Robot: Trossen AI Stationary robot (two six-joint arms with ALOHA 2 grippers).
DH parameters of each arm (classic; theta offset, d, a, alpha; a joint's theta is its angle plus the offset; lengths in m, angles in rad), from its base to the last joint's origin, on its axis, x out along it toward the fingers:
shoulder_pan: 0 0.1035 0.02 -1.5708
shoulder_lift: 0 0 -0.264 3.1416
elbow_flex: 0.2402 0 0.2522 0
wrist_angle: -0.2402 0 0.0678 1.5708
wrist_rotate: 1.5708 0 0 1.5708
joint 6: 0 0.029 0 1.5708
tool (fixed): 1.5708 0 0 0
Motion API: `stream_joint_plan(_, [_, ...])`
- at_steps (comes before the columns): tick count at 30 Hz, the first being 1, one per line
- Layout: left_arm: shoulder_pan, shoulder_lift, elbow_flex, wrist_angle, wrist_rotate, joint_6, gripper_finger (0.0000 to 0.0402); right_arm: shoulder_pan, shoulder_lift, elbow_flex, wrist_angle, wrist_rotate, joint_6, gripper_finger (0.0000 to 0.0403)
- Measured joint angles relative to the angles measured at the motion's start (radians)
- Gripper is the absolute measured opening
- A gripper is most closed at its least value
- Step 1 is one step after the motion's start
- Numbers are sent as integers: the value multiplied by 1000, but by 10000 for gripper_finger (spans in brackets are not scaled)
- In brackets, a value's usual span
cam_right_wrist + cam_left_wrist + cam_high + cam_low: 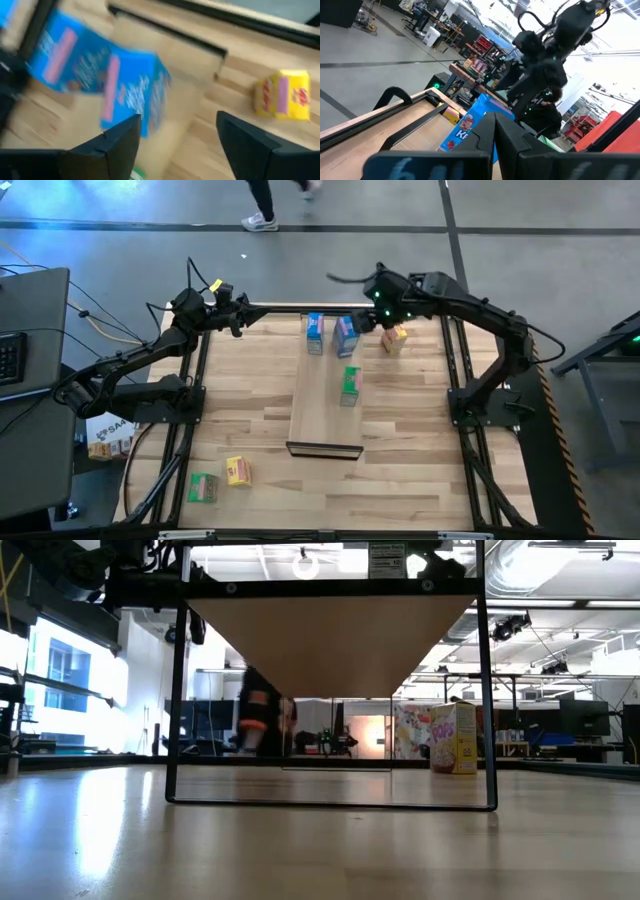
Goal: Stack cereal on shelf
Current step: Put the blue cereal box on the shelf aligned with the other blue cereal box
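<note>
Six boxes, high view: two blue cereal and one green on shelf; rest on tabletop.
Low view: shelf underside, one box on tabletop.
Right gripper: jaws apart, above blue boxes.
Left gripper: far edge, jaws shut.

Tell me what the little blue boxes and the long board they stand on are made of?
The blue cereal boxes look like thin cardboard with a printed front: flat faces, sharp folded corners. The shelf looks like pale, smooth wood with faint grain and a dark front edge.
</note>
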Motion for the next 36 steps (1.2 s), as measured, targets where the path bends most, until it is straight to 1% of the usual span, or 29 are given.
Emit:
stream_joint_plan(3, [0, 0, 0, 0, 0, -1, 1, 23, -25, -52, -58, 2, -16, 216])
stream_joint_plan(5, [0, 0, 0, 0, 0, -1, 1, 39, -63, -125, -67, -1, -7, 172])
stream_joint_plan(7, [0, 0, 0, 0, 0, -1, 1, 56, -125, -235, -46, -4, 26, 118])
stream_joint_plan(10, [0, 0, 0, 0, -2, -2, 1, 89, -258, -455, 103, -12, 132, 30])
stream_joint_plan(11, [0, 0, 0, 0, -3, -2, 1, 101, -305, -534, 185, -18, 177, 16])
stream_joint_plan(12, [0, 0, 0, 0, -3, -2, 1, 114, -351, -613, 288, -20, 220, 12])
stream_joint_plan(14, [0, 0, 0, 0, -5, -4, 1, 133, -428, -763, 508, -22, 306, 19])
stream_joint_plan(16, [0, 0, 0, 0, -12, -21, 1, 139, -475, -897, 733, -23, 372, 16])
stream_joint_plan(19, [0, 0, 0, 0, -23, -28, 1, 135, -477, -1042, 1031, -14, 425, 3])
stream_joint_plan(21, [0, 0, 0, 0, -25, -28, 1, 126, -457, -1094, 1178, -2, 455, 5])
stream_joint_plan(22, [0, 0, 0, 0, -25, -29, 1, 121, -447, -1110, 1222, 1, 459, 4])
stream_joint_plan(24, [0, 0, 0, 0, -25, -36, 1, 111, -436, -1129, 1260, 21, 459, 1])
stream_joint_plan(28, [0, 0, 0, 0, -27, -37, 1, 87, -426, -1119, 1269, 63, 449, 1])
stream_joint_plan(36, [0, 0, 0, -8, -29, -44, 1, 64, -423, -1084, 1271, 58, 429, 0])
